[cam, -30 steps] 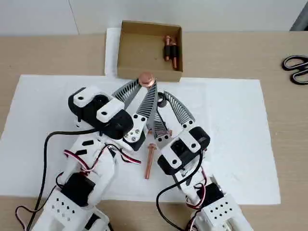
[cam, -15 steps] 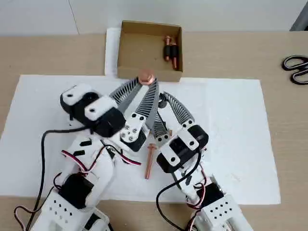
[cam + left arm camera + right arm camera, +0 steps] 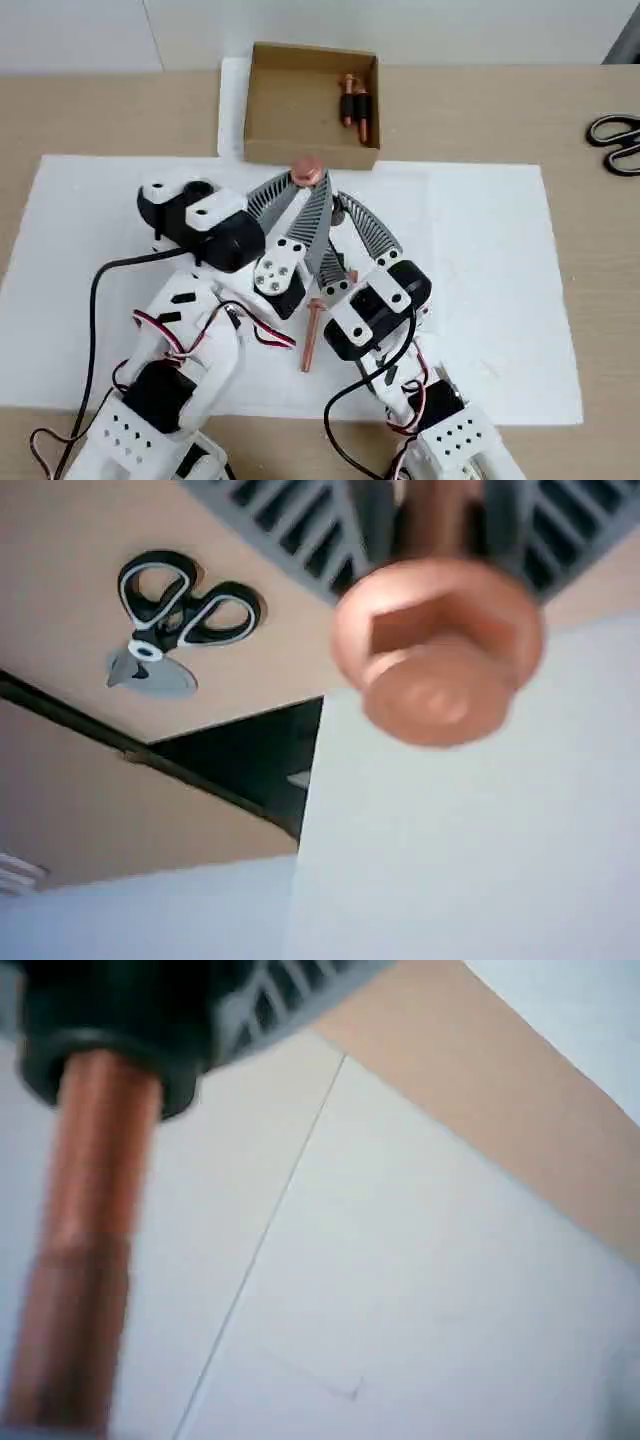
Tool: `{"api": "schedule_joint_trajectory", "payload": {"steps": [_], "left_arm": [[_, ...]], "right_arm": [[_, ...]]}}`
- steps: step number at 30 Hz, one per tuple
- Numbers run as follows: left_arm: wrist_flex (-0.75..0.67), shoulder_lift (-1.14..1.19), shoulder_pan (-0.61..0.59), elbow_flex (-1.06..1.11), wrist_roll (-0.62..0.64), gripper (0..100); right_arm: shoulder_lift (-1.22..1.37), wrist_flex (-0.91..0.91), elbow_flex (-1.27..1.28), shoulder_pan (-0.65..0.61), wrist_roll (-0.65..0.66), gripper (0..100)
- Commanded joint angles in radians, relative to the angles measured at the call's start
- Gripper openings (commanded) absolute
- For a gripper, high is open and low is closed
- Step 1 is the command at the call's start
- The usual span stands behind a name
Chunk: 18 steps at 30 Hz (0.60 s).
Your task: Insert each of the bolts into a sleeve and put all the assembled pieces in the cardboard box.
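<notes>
My left gripper is shut on a copper bolt, head up, just in front of the cardboard box. The bolt's hexagonal head looms close in the left wrist view. Beside it my right gripper is shut on a black sleeve. In the right wrist view the copper shaft comes out through the sleeve. Two assembled pieces lie in the box's right side. A loose bolt lies on the white paper between the arms.
White paper covers the middle of the wooden table. Black scissors lie at the far right edge, also seen as scissors from the left wrist. A bit of copper shows under the crossed fingers.
The left arm's wrist swung left and then back right, and the bolt head has shifted slightly down and right, toward the right gripper. The right arm has barely moved.
</notes>
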Motion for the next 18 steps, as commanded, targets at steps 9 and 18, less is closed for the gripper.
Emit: {"api": "schedule_joint_trajectory", "payload": {"steps": [9,18], "left_arm": [[0.236,-0.017,0.005,-0.041,-0.087,27],[0.324,-0.015,-0.005,-0.140,-0.092,34]], "right_arm": [[-0.024,-0.002,-0.087,0.058,0.005,0.5],[-0.022,0.004,-0.103,0.058,0.005,0.5]]}}
